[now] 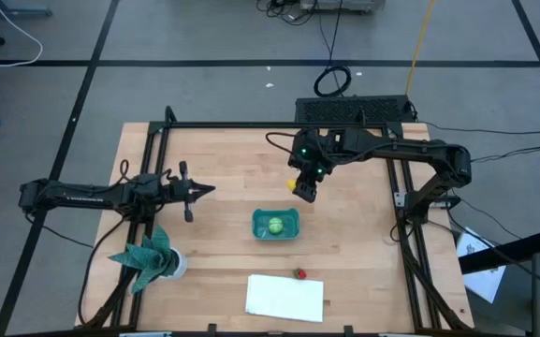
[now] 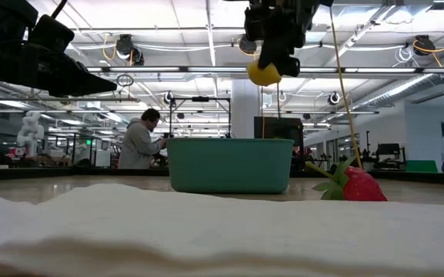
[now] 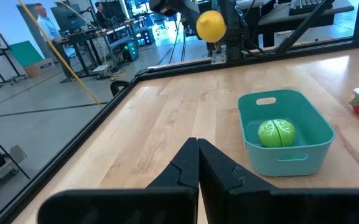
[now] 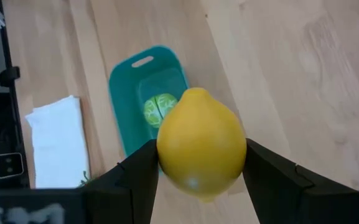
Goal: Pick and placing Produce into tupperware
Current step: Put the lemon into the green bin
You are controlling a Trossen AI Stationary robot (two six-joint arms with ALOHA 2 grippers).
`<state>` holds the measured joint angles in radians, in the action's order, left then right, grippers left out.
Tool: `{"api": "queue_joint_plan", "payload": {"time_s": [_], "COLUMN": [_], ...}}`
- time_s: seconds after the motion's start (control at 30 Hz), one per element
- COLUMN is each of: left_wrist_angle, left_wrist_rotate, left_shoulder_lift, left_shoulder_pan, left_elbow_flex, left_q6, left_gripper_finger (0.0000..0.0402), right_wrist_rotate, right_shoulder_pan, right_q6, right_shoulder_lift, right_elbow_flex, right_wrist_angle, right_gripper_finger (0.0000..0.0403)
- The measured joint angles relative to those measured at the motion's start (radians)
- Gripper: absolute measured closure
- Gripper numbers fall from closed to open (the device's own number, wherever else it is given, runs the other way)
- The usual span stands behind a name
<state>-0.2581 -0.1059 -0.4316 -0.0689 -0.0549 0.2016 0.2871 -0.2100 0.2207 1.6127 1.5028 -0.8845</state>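
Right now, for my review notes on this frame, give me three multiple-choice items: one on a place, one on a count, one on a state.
1. Where is the green piece?
A. inside the teal container
B. on the white cloth
C. beside the plant

2. How many produce pieces lie in the container?
A. none
B. one
C. three

3. What is the right hand doing?
A. hanging open and empty
B. gripping the yellow lemon in the air
C. resting on the cloth

Answers: 1 A, it shows inside the container walls; 2 B, only the green one; 3 B, fingers press both sides of the lemon above the table. The red strawberry lies on the table.
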Motion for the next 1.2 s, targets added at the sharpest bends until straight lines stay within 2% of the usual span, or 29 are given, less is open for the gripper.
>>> {"api": "queue_joint_plan", "payload": {"time_s": [0.5,1.2], "left_wrist_angle": [0.000,0.000], "left_wrist_rotate": [0.000,0.000], "left_shoulder_lift": [0.000,0.000], "left_shoulder_pan": [0.000,0.000], "left_elbow_flex": [0.000,0.000], "left_q6": [0.000,-0.004], "left_gripper_finger": [0.0401,0.0401], "right_wrist_rotate": [0.002,0.003], "right_shoulder_pan": [0.046,0.119], "right_q6": [-0.012,0.002], "right_shoulder_lift": [0.000,0.015], "right_elbow_flex": [0.047,0.017], "right_wrist_angle": [-0.016,0.112], "right_gripper_finger": [0.0211,0.0211]}}
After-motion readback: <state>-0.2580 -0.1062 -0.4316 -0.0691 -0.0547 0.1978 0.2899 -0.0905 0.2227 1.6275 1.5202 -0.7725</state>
